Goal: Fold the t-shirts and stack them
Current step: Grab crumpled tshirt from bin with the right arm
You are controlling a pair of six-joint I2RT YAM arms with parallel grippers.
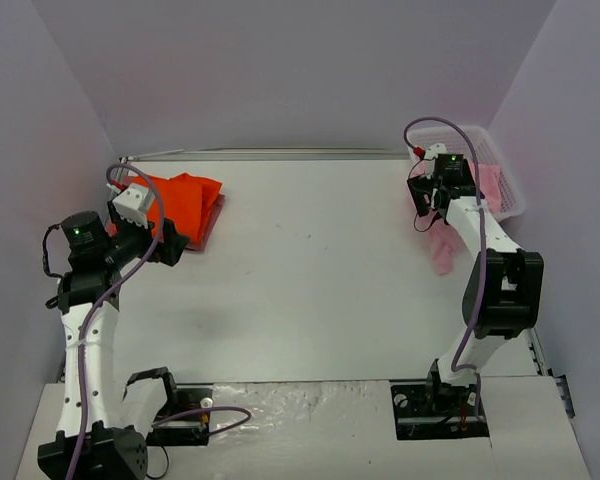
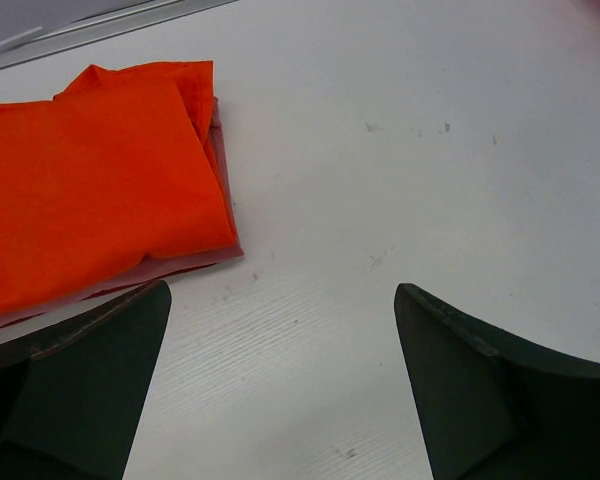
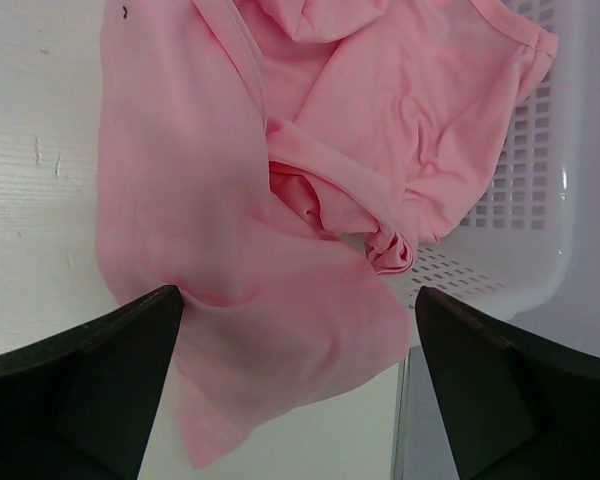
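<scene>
A bright orange t-shirt (image 1: 183, 200) (image 2: 90, 170) lies folded at the far left, on top of a dull pinkish-red folded one whose edge (image 2: 195, 262) shows beneath it. My left gripper (image 1: 170, 245) (image 2: 280, 375) hovers open near the front edge of that stack, over bare table. A light pink t-shirt (image 3: 270, 220) (image 1: 442, 250) hangs crumpled out of the white mesh basket (image 1: 505, 170) (image 3: 525, 215) onto the table at the far right. My right gripper (image 1: 425, 195) (image 3: 295, 385) is open above the pink cloth, its fingers on either side of a hanging fold without pinching it.
The basket sits against the right wall near the table's right edge (image 3: 405, 420). A metal rail (image 1: 260, 155) runs along the table's far edge. Purple walls close in the left, back and right sides.
</scene>
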